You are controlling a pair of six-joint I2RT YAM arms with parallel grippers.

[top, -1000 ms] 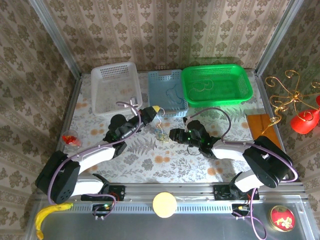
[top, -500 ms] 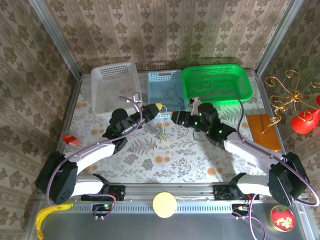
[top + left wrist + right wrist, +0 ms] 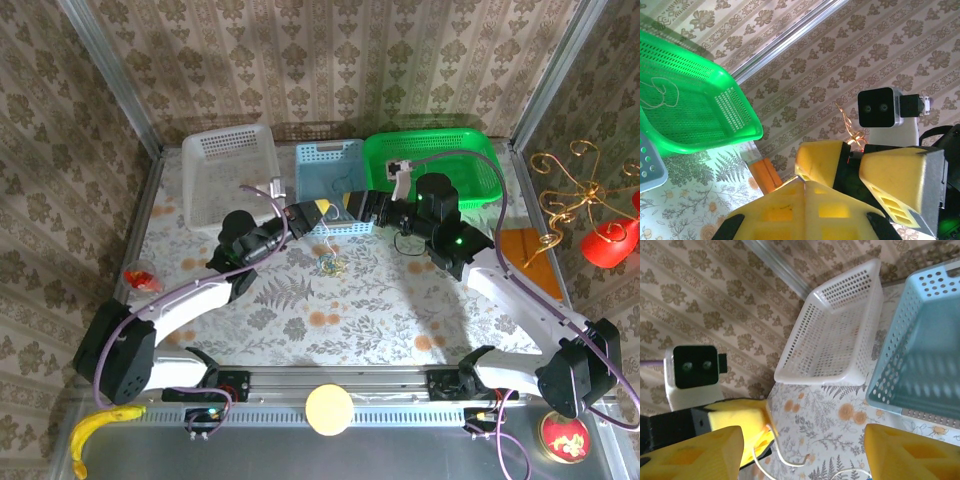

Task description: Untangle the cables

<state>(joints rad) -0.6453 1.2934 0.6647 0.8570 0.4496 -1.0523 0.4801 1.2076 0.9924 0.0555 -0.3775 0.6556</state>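
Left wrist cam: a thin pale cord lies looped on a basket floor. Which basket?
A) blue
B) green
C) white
B: the pale cord lies looped on the mesh floor of the green basket, well inside its rim.

Cables (image 3: 330, 263) just before middle basket (image 3: 328, 150) (right basket (image 3: 480, 165) beside it holds one cord (image 3: 660, 96)).
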